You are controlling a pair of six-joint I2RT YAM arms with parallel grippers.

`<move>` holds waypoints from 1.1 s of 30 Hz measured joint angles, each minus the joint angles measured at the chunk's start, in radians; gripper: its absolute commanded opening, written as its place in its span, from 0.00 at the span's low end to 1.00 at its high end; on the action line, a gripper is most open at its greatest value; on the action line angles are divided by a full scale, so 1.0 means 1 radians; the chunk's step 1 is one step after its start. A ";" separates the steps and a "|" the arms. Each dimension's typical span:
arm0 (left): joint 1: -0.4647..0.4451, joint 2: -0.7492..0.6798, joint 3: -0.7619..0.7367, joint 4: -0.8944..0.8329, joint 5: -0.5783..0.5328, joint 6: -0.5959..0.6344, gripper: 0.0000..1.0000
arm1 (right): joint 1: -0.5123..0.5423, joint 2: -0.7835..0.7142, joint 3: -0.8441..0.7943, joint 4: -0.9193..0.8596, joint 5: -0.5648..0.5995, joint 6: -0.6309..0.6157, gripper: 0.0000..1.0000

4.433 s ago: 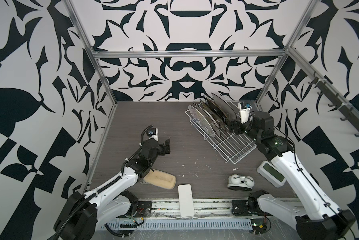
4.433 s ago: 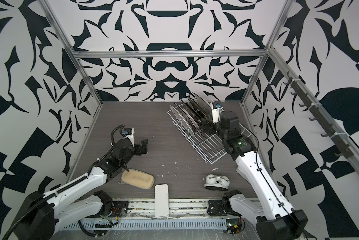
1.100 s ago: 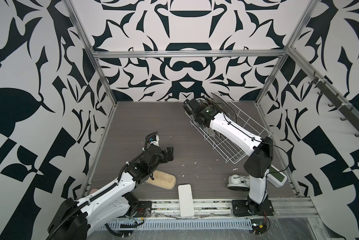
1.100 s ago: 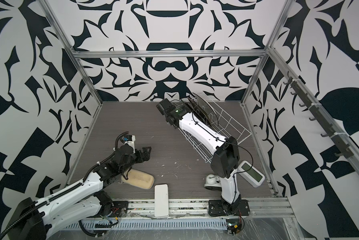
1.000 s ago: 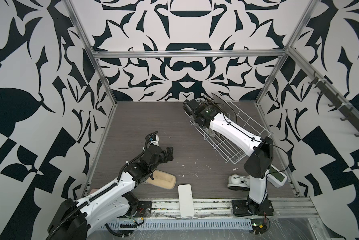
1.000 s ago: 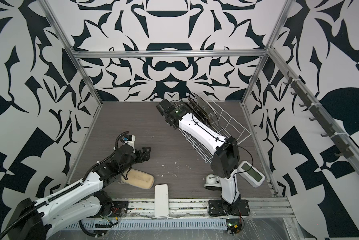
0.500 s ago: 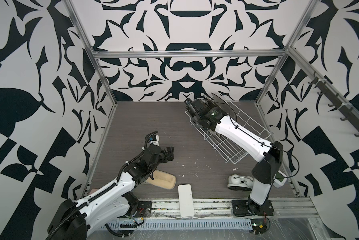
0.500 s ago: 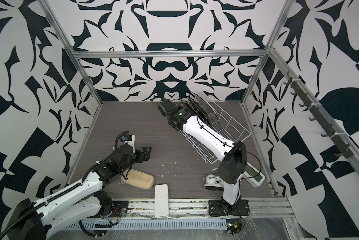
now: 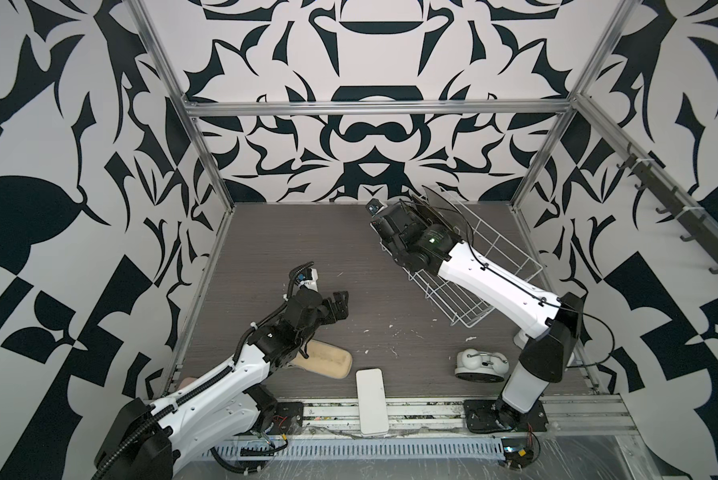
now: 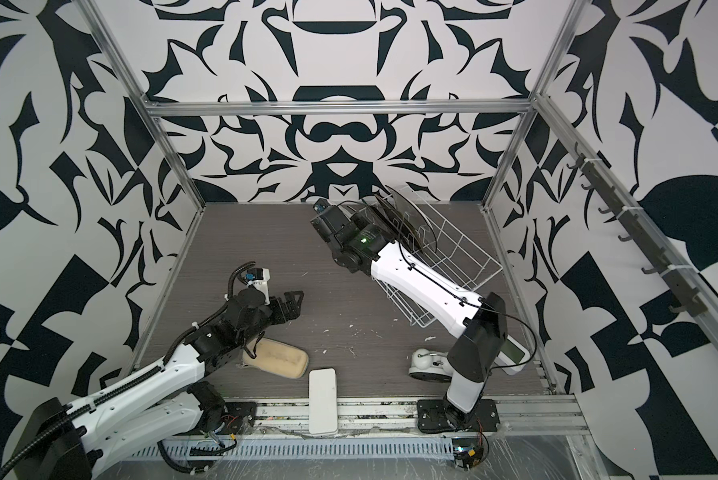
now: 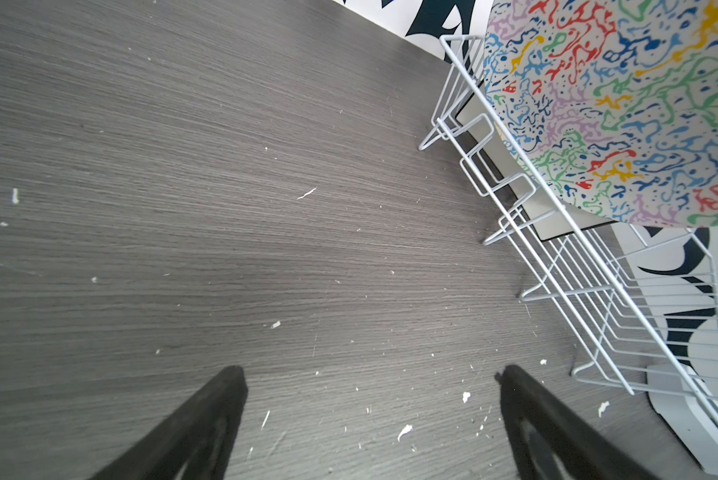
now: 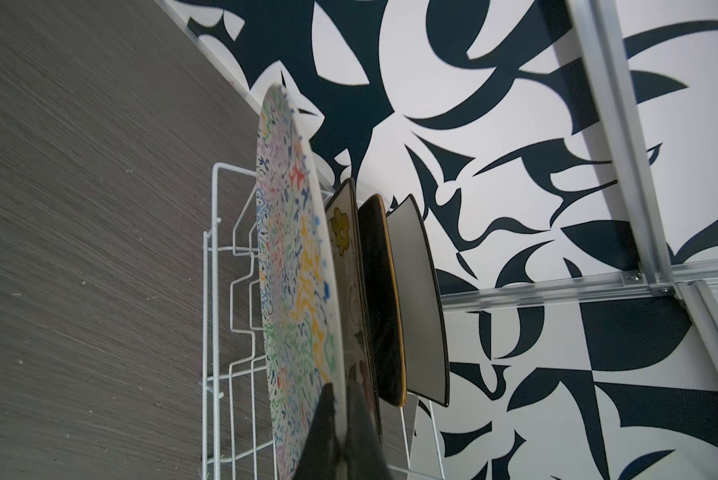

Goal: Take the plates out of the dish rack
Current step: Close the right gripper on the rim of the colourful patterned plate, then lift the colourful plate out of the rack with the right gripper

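Right gripper (image 12: 340,399) pinches the squiggle plate (image 12: 291,270) — left gripper (image 11: 372,374) spread wide

We see a grey wood-grain tabletop (image 9: 266,257) strewn with small white flecks. Near its front edge lies a beige oblong sponge (image 9: 328,360). Just beside it, a flat white block (image 9: 372,395) reaches out over the metal rail. Further along sits a white rounded object on a dark base (image 9: 480,365). Bold black-and-white patterned walls (image 9: 374,137) enclose it all, one carrying a row of dark hooks (image 9: 681,208).
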 measured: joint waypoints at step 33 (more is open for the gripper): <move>0.001 0.050 0.088 0.163 0.062 -0.039 0.99 | -0.105 -0.602 -0.614 0.671 -0.388 0.324 0.00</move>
